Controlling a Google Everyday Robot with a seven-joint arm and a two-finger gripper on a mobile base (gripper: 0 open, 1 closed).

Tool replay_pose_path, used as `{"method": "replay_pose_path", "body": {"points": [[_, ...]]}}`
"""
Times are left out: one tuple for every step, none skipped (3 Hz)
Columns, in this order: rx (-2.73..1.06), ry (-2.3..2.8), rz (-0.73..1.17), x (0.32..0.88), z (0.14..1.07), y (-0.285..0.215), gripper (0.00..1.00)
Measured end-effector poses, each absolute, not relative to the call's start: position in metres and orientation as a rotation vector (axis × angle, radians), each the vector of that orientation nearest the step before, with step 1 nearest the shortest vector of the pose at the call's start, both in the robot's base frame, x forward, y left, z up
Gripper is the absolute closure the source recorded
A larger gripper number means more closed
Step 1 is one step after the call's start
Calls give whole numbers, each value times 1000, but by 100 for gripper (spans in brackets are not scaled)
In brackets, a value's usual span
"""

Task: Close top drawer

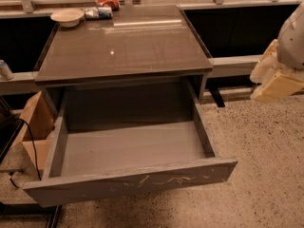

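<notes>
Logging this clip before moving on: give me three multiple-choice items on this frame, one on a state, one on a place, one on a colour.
1. The top drawer is: A) shut B) pulled out C) lying on the floor
2. The gripper is: A) inside the drawer B) right of the cabinet, off the drawer C) under the cabinet
3. The bowl is: A) red B) black C) white
Key: 1 B, its bare inside shows; 2 B, it sits at the frame's right edge; 3 C, pale against the grey top.
</notes>
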State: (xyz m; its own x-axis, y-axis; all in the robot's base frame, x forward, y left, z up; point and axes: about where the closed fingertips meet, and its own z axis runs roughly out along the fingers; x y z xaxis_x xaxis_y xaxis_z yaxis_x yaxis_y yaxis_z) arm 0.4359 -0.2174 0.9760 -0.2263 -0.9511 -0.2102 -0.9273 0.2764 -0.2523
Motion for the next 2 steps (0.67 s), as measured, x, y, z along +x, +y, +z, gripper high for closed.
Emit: {"method": "replay_pose_path", "body": {"points": [[-1677, 2252, -122, 426, 970, -225, 84], [-1608, 2283, -150, 404, 962, -239, 100]]}}
